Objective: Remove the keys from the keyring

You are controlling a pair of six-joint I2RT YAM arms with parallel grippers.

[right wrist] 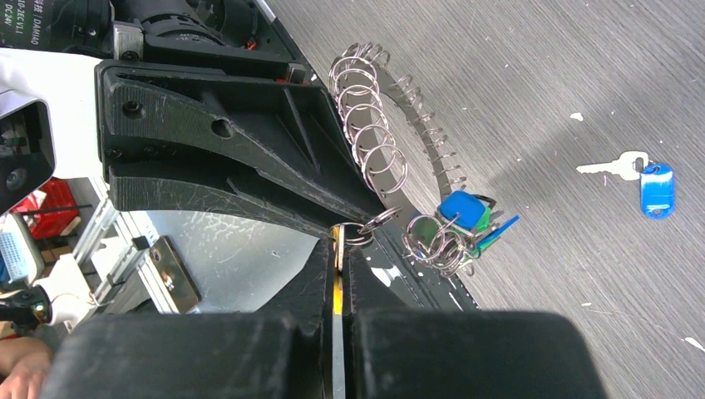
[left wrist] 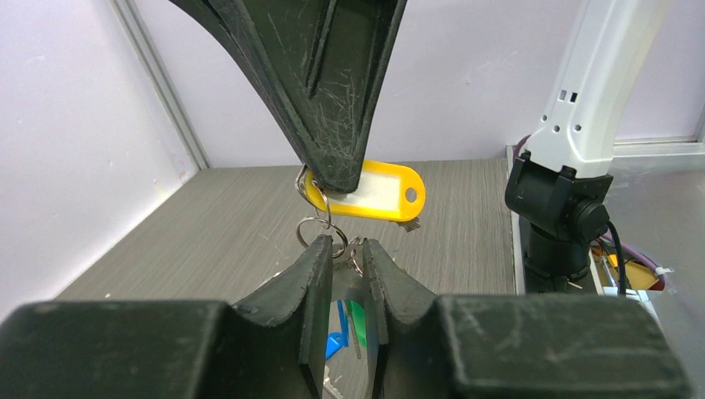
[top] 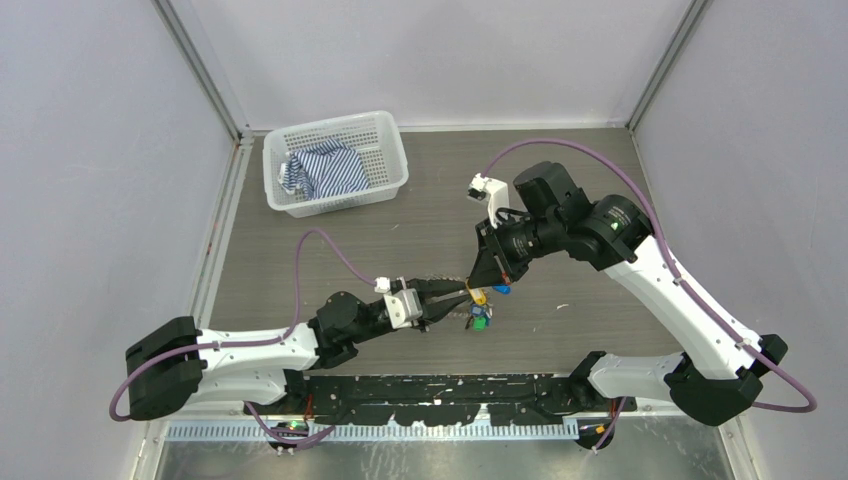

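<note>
Grey wood-grain table (top: 560,200), pale walls; a white mesh basket (top: 385,150) of striped cloth (top: 325,170) sits far left. Near the middle, the left gripper (left wrist: 347,245), jaws narrow, is closing on split rings of the keyring (right wrist: 432,158), with green- and blue-tagged keys (top: 481,318) dangling. The right gripper (right wrist: 339,241) clamps a yellow tag (left wrist: 378,193), with no legible writing. A blue-tagged key (right wrist: 619,164) lies loose.

Tabletop (top: 420,180): grey wood-grain surface, pale walls on three sides; white mesh basket (top: 345,197) standing at the far left corner, a blue-and-white striped cloth (top: 325,170) bundled inside it; one loose key (right wrist: 611,165) lying flat on the bare grain, its blue tag (right wrist: 656,189) attached and also flat; a few white specks (right wrist: 574,116) scattered nearby.
</note>
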